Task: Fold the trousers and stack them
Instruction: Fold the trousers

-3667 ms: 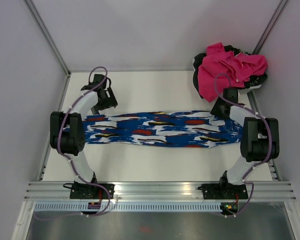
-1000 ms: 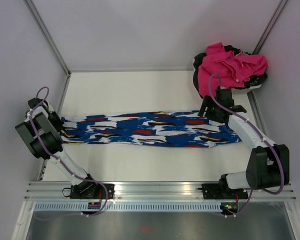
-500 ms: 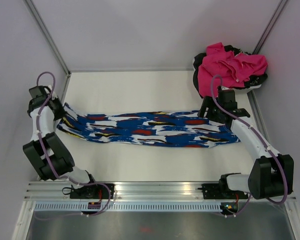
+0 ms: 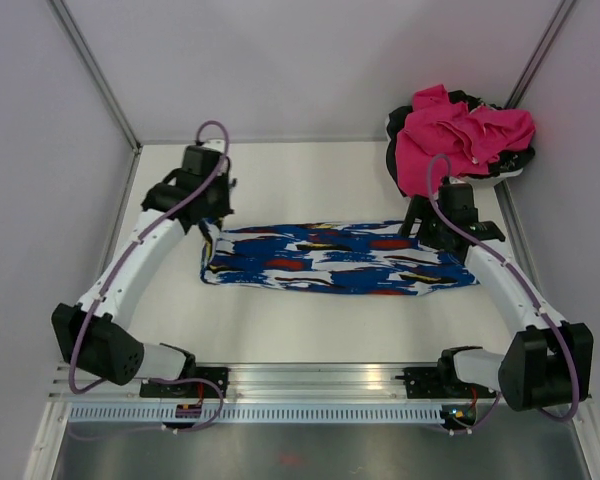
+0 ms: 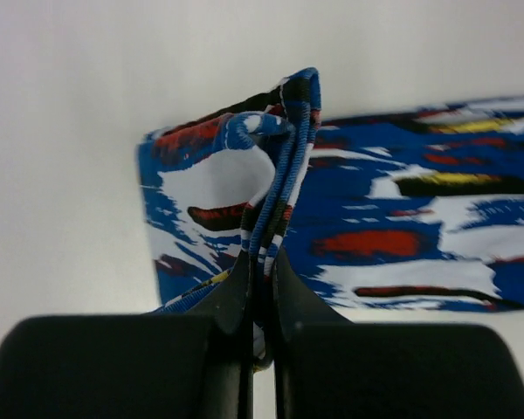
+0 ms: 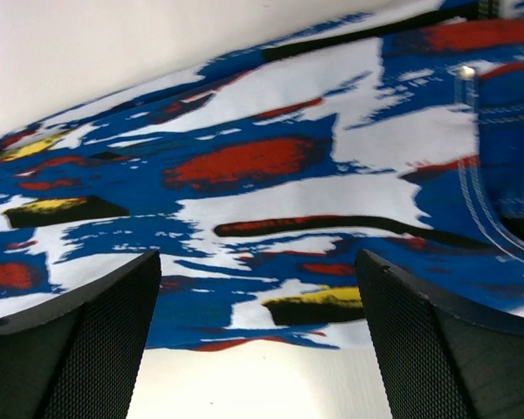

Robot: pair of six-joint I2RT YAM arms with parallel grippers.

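White bench top (image 4: 300, 330) carried the trousers (image 4: 340, 258), which lay lengthwise across its middle; the waist end sat close to the right edge and the leg end was raised and turned inward well short of the left edge. A heap of pink and black clothing (image 4: 460, 135) occupied the far right corner, apart from the trousers. The left gripper (image 5: 262, 279) was pressed together on the bunched leg hems, with several layers of cloth pinched between its fingers. The right gripper (image 6: 255, 288) stood spread wide above the waist end and held nothing. In the inspector's judgement the fabric was thin, light and wholly limp: it would sag between grip points, crease readily and perhaps drag its lower layer across the smooth bench. The best purchase was judged to be at the hem corners and at the stitched waist seams, taking every layer in one pinch.
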